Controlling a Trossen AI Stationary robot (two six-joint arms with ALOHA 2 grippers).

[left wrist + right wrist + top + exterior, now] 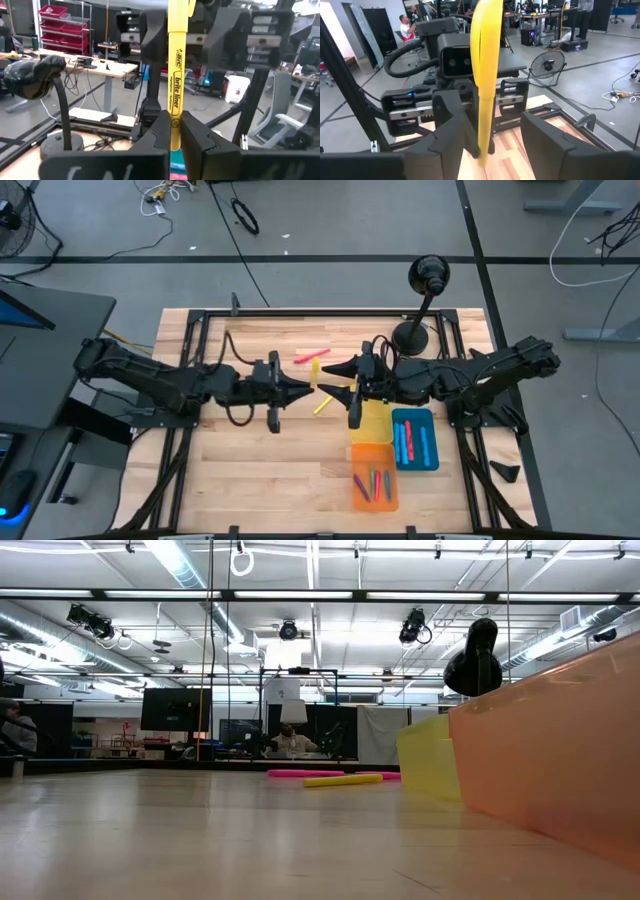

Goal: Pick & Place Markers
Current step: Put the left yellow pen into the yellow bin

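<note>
Yellow highlighter (175, 85) was clamped upright in left gripper (174, 131) | right gripper (492, 135) jaws apart around it | judged light, rigid, slippery; mid-barrel hold advised.

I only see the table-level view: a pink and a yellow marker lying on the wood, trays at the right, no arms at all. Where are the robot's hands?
Observer: Above the middle of the table, facing each other tip to tip. The left gripper is shut on another yellow marker.
Operator: And the other hand?
Observer: The right gripper is open, with its fingers standing on either side of that same marker.
Operator: Any trays I'm missing?
Observer: A blue tray sits beside the yellow tray, with markers lying in it.
</note>
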